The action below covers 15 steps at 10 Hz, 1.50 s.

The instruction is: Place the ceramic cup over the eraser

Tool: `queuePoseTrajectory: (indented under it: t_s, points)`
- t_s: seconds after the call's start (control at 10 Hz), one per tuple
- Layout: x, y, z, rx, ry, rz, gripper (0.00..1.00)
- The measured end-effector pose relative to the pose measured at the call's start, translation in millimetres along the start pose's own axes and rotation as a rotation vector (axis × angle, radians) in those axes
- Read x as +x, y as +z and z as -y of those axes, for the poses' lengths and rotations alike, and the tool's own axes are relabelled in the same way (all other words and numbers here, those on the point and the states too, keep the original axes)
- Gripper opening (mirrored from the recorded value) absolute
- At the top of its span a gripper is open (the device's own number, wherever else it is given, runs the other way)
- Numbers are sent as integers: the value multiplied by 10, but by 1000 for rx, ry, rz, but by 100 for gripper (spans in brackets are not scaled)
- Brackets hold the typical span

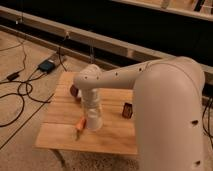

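Gripper at the lower end of the white forearm, pointed straight down over the front-left part of the wooden table, its outline merged with the pale wrist above and the pale cup below. Whether clamped on anything or slack: cannot tell. Directly beneath it, the ceramic cup, low at the table's front-left part, contact with the boards not to be judged. Just beside the cup, toward the table's front-left edge, an orange carrot-like object, lying slantwise on the wood, seemingly touching the cup's base. At the table's back-left part, a dark reddish round bowl, half hidden behind the arm's elbow. On the table's right-middle part, the eraser, well apart from the cup, only bare wood between the two. Over the table's right side, the bulky white upper arm, covering that edge entirely. Off the table's left side, on the floor, black cables and a small teal box. Beyond the table's back edge, a long pale rail against a dark wall. Cup: plain white, smooth, slightly tapered, handleless. Eraser: small dark brown-black block, standing upright, reddish tinge on its facing side, narrower and shorter than the cup. Markings on it too small to make out.
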Motion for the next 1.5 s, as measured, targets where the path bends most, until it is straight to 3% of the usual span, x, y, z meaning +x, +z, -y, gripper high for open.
queuePoseTrajectory:
  t_s: [0.2, 0.3, 0.5, 0.8, 1.2, 1.5]
  points:
    - [-29, -3, -1, 3, 5, -5, 4]
    - [-54, -17, 10, 1, 11, -2, 0]
    - [-120, -101, 62, -8, 32, 9, 0]
    - [-254, -428, 224, -40, 79, 63, 0]
    - [-350, -1012, 655, -95, 172, 183, 0]
    - [-303, -1327, 857, -120, 213, 252, 0]
